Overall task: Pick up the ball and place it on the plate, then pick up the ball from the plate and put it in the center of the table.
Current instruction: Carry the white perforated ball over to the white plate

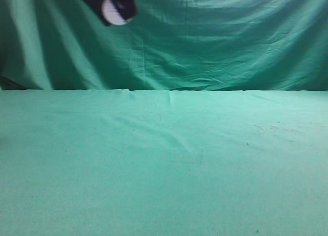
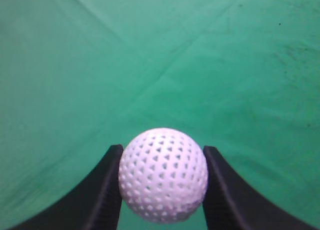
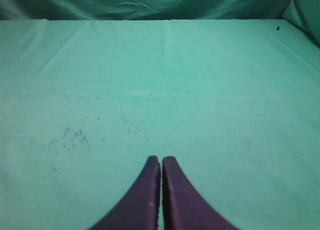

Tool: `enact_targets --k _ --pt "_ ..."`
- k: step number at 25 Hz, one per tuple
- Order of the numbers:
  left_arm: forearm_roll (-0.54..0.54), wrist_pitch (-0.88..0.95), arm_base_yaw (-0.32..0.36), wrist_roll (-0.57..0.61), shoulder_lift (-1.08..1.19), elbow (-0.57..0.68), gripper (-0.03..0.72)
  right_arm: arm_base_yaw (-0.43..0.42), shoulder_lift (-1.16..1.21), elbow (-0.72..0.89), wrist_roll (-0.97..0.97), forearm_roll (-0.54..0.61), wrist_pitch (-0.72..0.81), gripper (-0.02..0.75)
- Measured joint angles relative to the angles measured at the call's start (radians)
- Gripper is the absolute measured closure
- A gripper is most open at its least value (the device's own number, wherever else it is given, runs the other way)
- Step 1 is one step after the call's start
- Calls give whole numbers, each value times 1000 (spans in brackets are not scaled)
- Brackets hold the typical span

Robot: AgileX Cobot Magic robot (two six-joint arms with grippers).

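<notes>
Your left gripper (image 2: pixel 162 182) is clamped on the ball (image 2: pixel 163 175): in the left wrist view the two dark fingers (image 2: pixel 102 195) press against its sides, one on each side, and the white ball with its pattern of small holes fills the gap between them. Below it you see only the green cloth of the table (image 2: pixel 225 65), creased in a loose cross, with a patch of dark specks toward the upper right; the ball is off the cloth, held in the air. In the exterior view the same ball (image 1: pixel 114 13) shows as a white blur at the top left, high above the table (image 1: pixel 164 169) and in front of the draped curtain (image 1: pixel 230 41), with the dark gripper (image 1: pixel 117 11) around it cut off by the upper edge of the frame. Your right gripper (image 3: pixel 161 162) has its fingers (image 3: pixel 145 190) together, tips all but touching, with nothing between them. It hangs low over the table (image 3: pixel 225 90), whose cloth carries a scatter of dark specks to the left of the tips, and the curtain (image 3: pixel 150 2) runs along the far edge.
</notes>
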Motion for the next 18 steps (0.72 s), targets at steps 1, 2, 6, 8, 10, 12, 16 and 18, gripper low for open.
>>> enact_targets --k 1,2,6,8,10,12,16,18 --pt "-6 0 17 0 -30 37 372 0 0 0 1 0 0 738" --pt "-8 -6 39 -2 -61 67 372 0 0 0 1 0 0 738" --pt "-19 -27 129 -4 -179 169 372 0 0 0 -1 -2 0 738" --pt "-19 -27 174 -4 -236 198 372 0 0 0 -1 -19 -2 738" --pt "-19 -27 229 -4 -280 224 372 0 0 0 1 -25 -28 738" --pt "-19 -25 285 -4 -319 262 372 0 0 1 28 -23 -120 738" --pt "-19 -20 406 -4 -381 361 372 0 0 1 50 -23 -377 738" --pt "-15 -20 457 -4 -402 400 372 0 0 1 68 -23 -440 738"
